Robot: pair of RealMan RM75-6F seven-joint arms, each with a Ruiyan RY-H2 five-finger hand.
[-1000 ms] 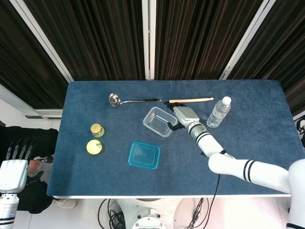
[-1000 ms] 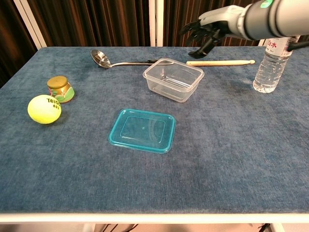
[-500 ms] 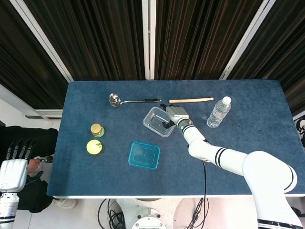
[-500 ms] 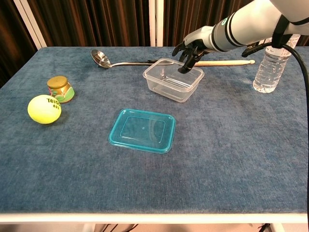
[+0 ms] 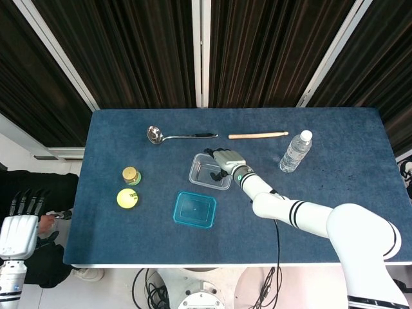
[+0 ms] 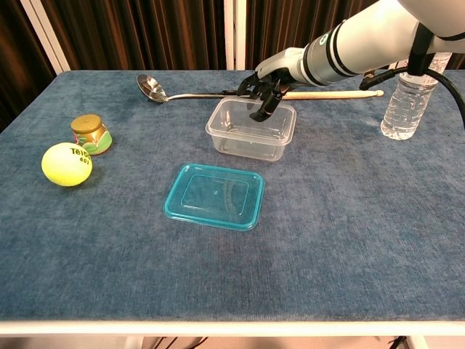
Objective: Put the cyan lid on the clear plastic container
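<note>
right hand (image 6: 267,82) fingers curled over far rim of clear container (image 6: 251,129), maybe pinching it, can't tell; light tub could tip or skid away from cyan lid (image 6: 214,195).

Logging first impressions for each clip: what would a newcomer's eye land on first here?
Probably the right robot hand, reaching into the container at mid-table with fingers over its far rim. Next, the bright cyan lid, lying flat on the blue table just in front of the container, not yet on it. The left robot hand hangs off the table's left edge, fingers apart, holding nothing.
</note>
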